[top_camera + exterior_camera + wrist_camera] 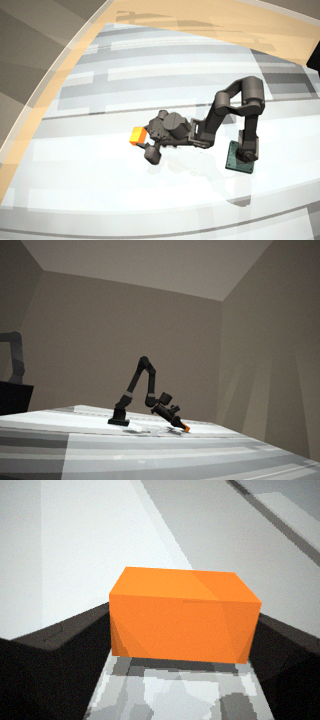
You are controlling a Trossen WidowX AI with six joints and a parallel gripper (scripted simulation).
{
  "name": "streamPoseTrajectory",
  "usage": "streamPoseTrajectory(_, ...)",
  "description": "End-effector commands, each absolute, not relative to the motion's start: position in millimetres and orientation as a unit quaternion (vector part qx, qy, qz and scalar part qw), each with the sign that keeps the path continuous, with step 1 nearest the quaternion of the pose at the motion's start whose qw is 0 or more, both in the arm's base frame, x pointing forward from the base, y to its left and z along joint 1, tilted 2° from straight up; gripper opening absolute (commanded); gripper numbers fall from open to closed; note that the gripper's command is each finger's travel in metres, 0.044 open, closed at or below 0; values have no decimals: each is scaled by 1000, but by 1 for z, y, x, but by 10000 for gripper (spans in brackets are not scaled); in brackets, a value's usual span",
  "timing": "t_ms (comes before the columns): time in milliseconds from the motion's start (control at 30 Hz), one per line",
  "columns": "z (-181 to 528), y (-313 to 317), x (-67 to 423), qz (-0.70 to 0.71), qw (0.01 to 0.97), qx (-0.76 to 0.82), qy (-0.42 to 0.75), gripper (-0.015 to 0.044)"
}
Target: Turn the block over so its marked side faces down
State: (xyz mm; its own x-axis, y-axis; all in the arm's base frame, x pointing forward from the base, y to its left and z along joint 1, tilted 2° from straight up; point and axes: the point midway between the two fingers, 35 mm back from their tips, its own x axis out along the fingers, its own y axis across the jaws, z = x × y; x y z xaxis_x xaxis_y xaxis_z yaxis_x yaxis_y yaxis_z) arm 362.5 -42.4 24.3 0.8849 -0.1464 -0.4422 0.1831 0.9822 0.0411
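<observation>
I've got the dark grey parallel-jaw gripper (141, 139) tilted low over the striped grey-white table (103, 167), fingers pinching the plain orange rectangular block (182, 620) btwn them, right at the tips.

- The plain box-shaped orange block (138, 135) is bright orange on its faces, lighter yellow-orange on the top face in the top view, with no pattern visible.
- The dark grey jointed robot arm (250, 97) is charcoal throughout, and its parallel-jaw gripper (143, 137) is the same dark grey, near black in the wrist view.
- The square dark green base plate (231, 163) has a faint fine grain.
- The glossy table top (103, 165) carries long bands of white, pale grey and mid grey.
- A tan border strip (36, 103) curves round the table edge.
- The walls (103, 343) are flat beige-brown.
</observation>
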Motion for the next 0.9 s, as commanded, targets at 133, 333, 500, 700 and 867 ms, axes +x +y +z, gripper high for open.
streamPoseTrajectory(133, 29, -42, 356, -88, 976, 40, 195, 0)
streamPoseTrajectory(333, 29, -42, 356, -89, 976, 40, 194, 0)
streamPoseTrajectory(500, 29, -42, 356, -89, 976, 40, 194, 0)
streamPoseTrajectory(700, 29, -42, 356, -89, 976, 40, 194, 79)
streamPoseTrajectory(867, 29, -42, 356, -89, 976, 40, 194, 210)
